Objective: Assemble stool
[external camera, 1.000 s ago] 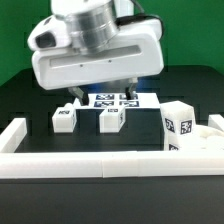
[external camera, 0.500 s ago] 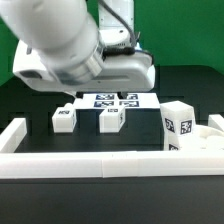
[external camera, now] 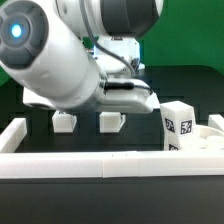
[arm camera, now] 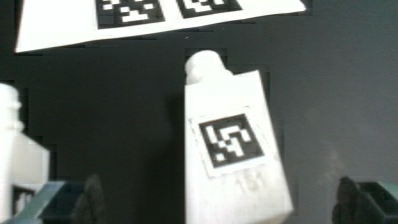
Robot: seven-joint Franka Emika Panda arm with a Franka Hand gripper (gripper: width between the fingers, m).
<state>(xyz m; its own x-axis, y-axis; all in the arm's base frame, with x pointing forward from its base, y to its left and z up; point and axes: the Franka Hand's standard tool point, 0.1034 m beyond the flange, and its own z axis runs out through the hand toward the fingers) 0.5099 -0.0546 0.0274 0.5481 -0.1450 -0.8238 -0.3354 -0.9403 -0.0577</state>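
Two small white stool legs (external camera: 65, 122) (external camera: 111, 121) lie on the black table, each with a tag. At the exterior view's right a third leg, a thick white part with tags, stands upright at the round seat by the rail. In the wrist view one tagged leg (arm camera: 224, 135) lies lengthwise between my fingers (arm camera: 68, 200). The gripper (arm camera: 217, 205) is open, and both fingers stand clear of the leg's sides. Another leg (arm camera: 15, 140) shows at the picture's edge. In the exterior view the arm's body hides the fingers.
A long white border rail (external camera: 90, 166) runs along the front and up the exterior view's left side (external camera: 14, 133). The marker board (arm camera: 160, 20) lies on the table beyond the legs. It is hidden by the arm in the exterior view.
The arm has turned and come down over the legs, and now covers the marker board in the exterior view. The gripper has stayed open.
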